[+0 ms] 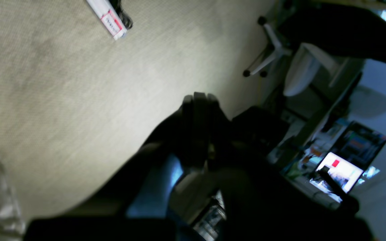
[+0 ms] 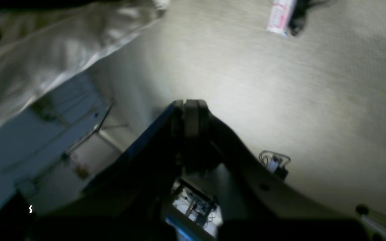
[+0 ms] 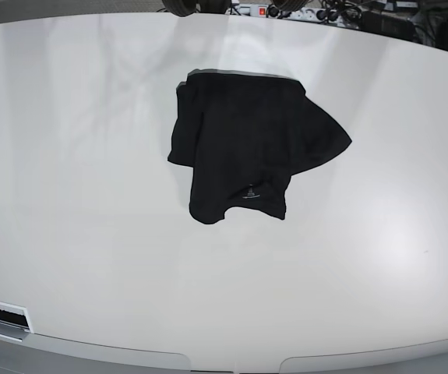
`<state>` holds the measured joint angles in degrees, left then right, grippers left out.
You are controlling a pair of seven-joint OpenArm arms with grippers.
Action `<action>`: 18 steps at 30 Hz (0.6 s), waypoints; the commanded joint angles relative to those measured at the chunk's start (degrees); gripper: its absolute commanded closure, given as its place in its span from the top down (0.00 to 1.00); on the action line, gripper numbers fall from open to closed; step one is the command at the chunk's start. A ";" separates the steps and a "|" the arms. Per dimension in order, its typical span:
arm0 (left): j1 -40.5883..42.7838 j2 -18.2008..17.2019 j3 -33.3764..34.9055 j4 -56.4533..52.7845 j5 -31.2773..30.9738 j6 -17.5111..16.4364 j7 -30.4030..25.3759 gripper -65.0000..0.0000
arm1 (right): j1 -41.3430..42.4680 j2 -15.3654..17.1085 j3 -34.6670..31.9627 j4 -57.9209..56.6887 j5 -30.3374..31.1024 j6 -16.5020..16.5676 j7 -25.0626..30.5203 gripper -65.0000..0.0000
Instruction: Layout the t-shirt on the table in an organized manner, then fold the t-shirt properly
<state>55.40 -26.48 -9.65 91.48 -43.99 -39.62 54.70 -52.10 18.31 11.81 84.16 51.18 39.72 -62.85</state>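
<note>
The black t-shirt (image 3: pixel 247 148) lies crumpled and partly doubled over on the white table (image 3: pixel 68 202), a little behind the middle in the base view. A small pale label shows near its front hem. Neither arm appears in the base view. In the left wrist view my left gripper (image 1: pixel 199 100) is shut, fingers pressed together with nothing between them. My right gripper (image 2: pixel 191 104) looks the same in the right wrist view, shut and holding nothing. Both grippers are away from the shirt, which neither wrist view shows.
Both wrist views look onto beige carpet with a white power strip (image 1: pixel 107 18) (image 2: pixel 280 15). A chair base (image 1: pixel 270 50) and a lit screen (image 1: pixel 337 174) show at the left wrist view's right. Cables and a power strip (image 3: pixel 286 11) lie beyond the table's far edge.
</note>
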 commanded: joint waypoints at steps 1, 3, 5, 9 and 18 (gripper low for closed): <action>-1.20 -0.33 1.05 -2.21 -0.26 -0.38 -1.42 0.00 | 0.90 0.63 -1.22 -1.86 -1.33 0.28 2.40 0.00; -5.55 0.50 2.95 -8.52 0.57 -0.38 -4.00 0.00 | 4.57 0.61 -4.33 -7.37 -5.73 0.28 7.45 0.00; -9.88 2.12 3.96 -15.23 2.47 -0.38 -6.56 0.00 | 8.20 0.57 -7.45 -13.66 -9.79 0.28 13.00 0.00; -18.64 5.18 4.24 -29.18 7.80 -0.38 -14.43 0.00 | 16.72 0.35 -13.84 -26.53 -17.16 0.28 22.99 0.00; -35.56 8.02 10.86 -55.84 31.78 4.72 -45.46 0.00 | 31.52 -5.40 -23.12 -48.02 -36.61 -9.92 44.02 0.00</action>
<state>19.44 -18.20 1.43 35.09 -11.35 -33.58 9.15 -20.25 12.51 -11.29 35.81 14.00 29.08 -18.74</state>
